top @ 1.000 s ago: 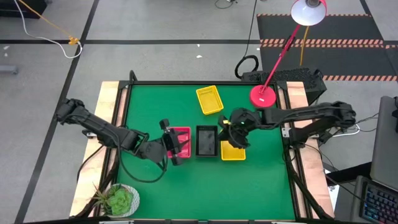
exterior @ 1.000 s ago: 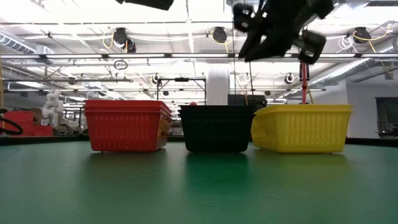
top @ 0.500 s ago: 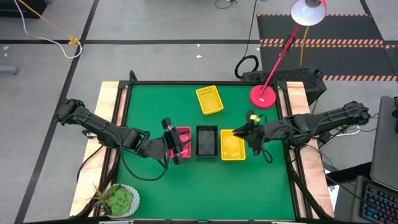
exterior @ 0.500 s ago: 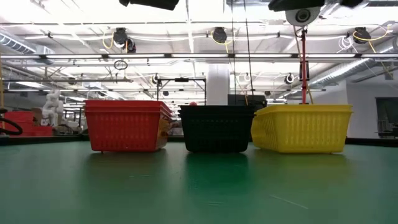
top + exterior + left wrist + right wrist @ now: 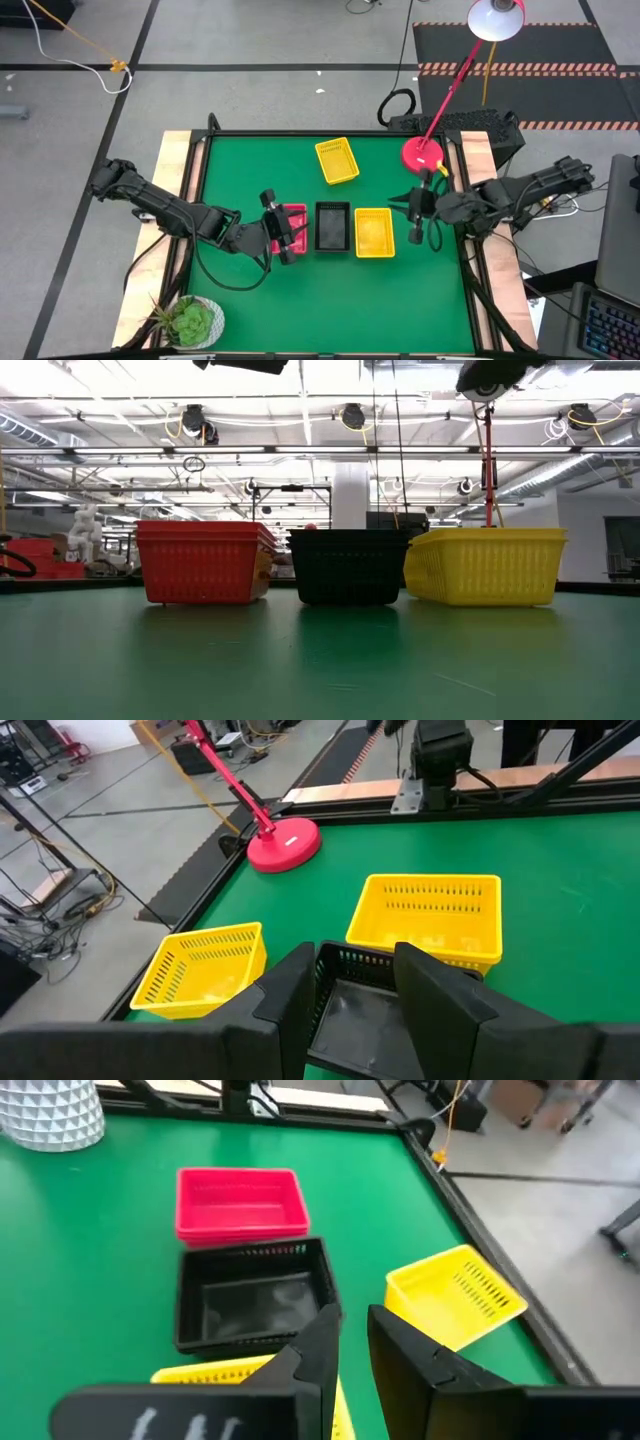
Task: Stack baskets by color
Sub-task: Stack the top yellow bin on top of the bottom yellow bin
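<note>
Three baskets stand in a row at the middle of the green table: red [image 5: 298, 214], black [image 5: 332, 226], yellow [image 5: 374, 232]. In the low view they are the red [image 5: 205, 560], black [image 5: 348, 565] and yellow [image 5: 487, 565] baskets, all resting on their bottoms. The red one [image 5: 240, 1205] shows doubled rims, as of nested baskets. A second yellow basket [image 5: 337, 160] lies alone farther back. My left gripper [image 5: 287, 235] hovers open above the red basket's left part, pointing at the black basket [image 5: 360, 1005]. My right gripper [image 5: 410, 217] hangs to the right of the row, with a narrow gap [image 5: 350, 1345] and nothing in it.
A red lamp base [image 5: 424, 155] stands at the far right corner, its stem leaning over the table's edge. A potted plant [image 5: 190, 322] sits at the near left corner. The near half of the green mat [image 5: 330, 300] is bare.
My right gripper has drawn back from above the yellow basket in the row toward the table's right edge, rising and rolling about its own line as it went. The baskets have stayed where they were.
</note>
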Tool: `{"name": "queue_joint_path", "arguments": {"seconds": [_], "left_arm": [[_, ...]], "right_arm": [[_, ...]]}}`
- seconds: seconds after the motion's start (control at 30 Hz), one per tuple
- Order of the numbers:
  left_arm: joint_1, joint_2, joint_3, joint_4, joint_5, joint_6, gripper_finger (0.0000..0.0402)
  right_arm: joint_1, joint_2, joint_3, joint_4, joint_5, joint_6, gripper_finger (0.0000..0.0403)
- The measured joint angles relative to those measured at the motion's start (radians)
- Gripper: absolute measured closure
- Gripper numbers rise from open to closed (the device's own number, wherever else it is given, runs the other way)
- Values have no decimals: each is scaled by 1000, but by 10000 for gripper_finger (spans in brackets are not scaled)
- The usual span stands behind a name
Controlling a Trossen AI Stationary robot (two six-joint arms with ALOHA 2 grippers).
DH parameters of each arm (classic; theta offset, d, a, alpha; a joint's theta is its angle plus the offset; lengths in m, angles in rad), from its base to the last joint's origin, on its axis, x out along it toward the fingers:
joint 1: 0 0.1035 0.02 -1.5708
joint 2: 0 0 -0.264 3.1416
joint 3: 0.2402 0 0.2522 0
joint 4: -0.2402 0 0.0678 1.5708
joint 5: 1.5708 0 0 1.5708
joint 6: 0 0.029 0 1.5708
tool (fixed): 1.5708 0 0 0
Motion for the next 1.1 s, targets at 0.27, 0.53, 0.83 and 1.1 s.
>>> {"name": "queue_joint_path", "arguments": {"seconds": [0.27, 0.53, 0.83, 1.1], "left_arm": [[0, 0, 0, 11, -3, 1, 261], [24, 5, -1, 13, 10, -49, 261], [66, 5, -1, -3, 44, -77, 261], [94, 5, -1, -1, 44, -87, 261]], "right_arm": [[1, -2, -164, 205, 88, 49, 351], [1, -3, -239, 269, 97, 191, 351], [0, -8, -239, 348, 105, 345, 351], [-2, -8, -239, 349, 158, 393, 351]]}}
